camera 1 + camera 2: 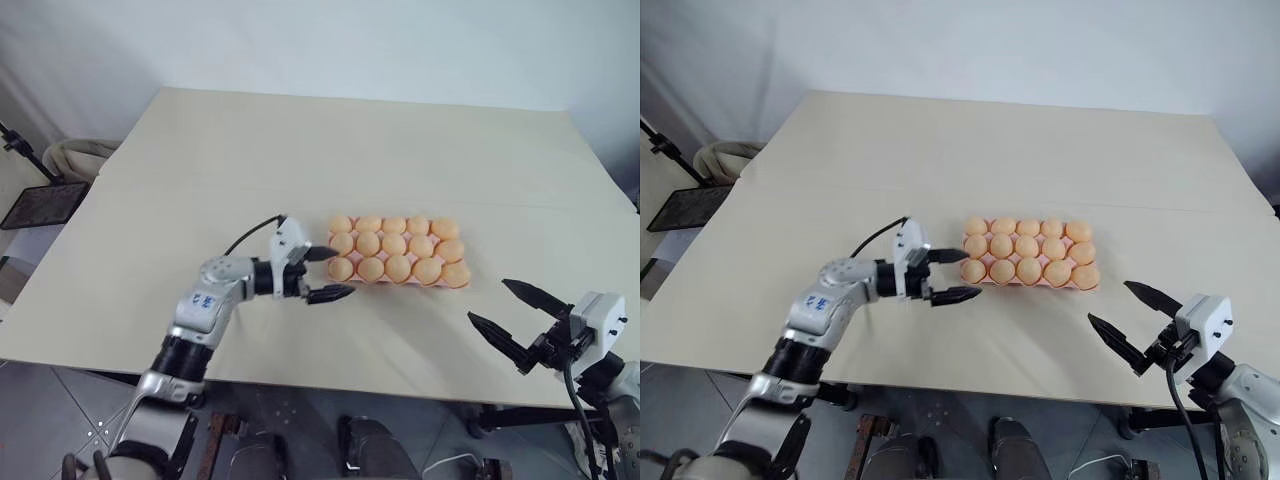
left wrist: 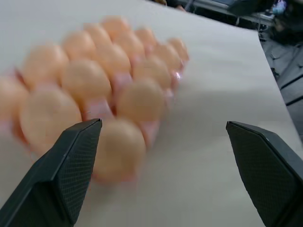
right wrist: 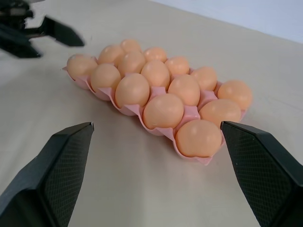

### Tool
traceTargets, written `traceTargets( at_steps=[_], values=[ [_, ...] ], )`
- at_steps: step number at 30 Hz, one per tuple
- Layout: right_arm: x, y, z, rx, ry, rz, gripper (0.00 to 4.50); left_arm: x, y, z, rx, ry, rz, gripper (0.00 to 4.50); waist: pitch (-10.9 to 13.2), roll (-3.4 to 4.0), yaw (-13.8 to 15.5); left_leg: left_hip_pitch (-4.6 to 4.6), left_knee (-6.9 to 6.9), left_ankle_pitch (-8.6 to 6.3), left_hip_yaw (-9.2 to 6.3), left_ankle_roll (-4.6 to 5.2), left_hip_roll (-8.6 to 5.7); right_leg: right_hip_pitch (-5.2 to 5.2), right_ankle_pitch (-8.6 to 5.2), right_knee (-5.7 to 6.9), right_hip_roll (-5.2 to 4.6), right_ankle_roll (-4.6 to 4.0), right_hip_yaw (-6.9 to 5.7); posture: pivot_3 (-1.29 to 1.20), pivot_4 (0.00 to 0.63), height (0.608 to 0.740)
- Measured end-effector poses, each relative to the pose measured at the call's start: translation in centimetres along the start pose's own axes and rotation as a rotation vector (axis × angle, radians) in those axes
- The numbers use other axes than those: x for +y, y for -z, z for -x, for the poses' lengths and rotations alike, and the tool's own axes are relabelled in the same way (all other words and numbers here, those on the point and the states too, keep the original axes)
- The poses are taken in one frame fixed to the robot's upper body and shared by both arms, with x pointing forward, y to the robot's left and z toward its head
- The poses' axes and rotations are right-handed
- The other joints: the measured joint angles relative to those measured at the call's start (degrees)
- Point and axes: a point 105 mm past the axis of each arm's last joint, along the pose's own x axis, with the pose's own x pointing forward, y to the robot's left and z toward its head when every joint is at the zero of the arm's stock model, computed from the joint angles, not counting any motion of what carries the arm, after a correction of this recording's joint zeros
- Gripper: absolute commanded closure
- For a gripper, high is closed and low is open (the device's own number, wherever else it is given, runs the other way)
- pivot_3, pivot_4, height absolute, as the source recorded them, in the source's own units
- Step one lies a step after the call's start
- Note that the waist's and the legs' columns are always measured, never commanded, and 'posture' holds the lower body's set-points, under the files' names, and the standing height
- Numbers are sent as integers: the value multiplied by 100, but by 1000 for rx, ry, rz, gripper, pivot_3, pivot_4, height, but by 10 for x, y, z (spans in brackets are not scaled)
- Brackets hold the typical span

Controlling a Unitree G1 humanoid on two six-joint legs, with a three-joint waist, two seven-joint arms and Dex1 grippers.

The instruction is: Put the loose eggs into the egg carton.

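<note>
Right wrist view: the egg carton (image 3: 142,116) is seen with an egg (image 3: 163,110) seated in every one of its fifteen cups, so the task is judged finished, with no loose egg left on the table (image 1: 300,150). The carton is placed right of centre on the table. The left gripper (image 1: 325,273) is held just beside the carton's left end, fingers spread wide and empty. The right gripper (image 1: 515,315) is kept well apart, also wide and empty. Nothing is found blocking the carton.
</note>
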Motion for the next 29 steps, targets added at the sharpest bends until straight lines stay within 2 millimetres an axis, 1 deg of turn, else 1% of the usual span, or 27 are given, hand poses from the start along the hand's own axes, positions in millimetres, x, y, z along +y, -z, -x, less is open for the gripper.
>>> traceTargets(
  at_steps=[2,5,8,11,13,16,22,29],
  values=[
    [-1,0,0,3,-1,2,0,2,10,24,26,-30,15,21,1,2,9,2,0,-7,-3,-18,0,0,-4,4,-1,-7,-3,0,150,740],
    [-5,-4,-1,-3,-13,15,0,3,13,49,47,-46,15,21,2,3,21,2,3,-7,-2,-19,-7,2,-25,3,-14,-44,-3,0,150,740],
    [-16,-10,6,3,-6,32,0,3,20,74,85,-58,30,21,2,3,34,-3,3,-8,-1,-14,-12,2,-30,-4,-23,-53,-4,0,150,740],
    [-25,-16,16,19,-22,39,0,14,20,101,114,-108,35,21,2,3,37,-3,0,-9,-2,-12,-13,4,-30,-10,-25,-54,-7,0,150,740],
    [-29,-16,21,33,-27,36,0,26,13,116,113,-154,22,21,2,3,40,-5,-1,-10,-4,-12,-12,2,-31,-10,-24,-55,-9,0,150,740],
    [-32,-13,24,53,-44,23,0,38,-4,123,79,-175,-26,21,3,3,37,-7,-2,-10,-3,-12,-13,2,-30,-12,-24,-55,-9,0,150,740],
    [-39,-15,24,56,-63,24,0,50,-34,133,42,-128,-100,21,3,3,6,-5,-5,-12,4,-14,-9,-2,-17,-11,-16,-29,-8,0,150,740],
    [-43,-14,24,59,-66,28,0,56,-43,135,21,-104,-139,21,3,3,24,-10,-3,-9,2,-11,-3,-12,-13,-4,-8,-18,-10,0,150,740]
  ],
)
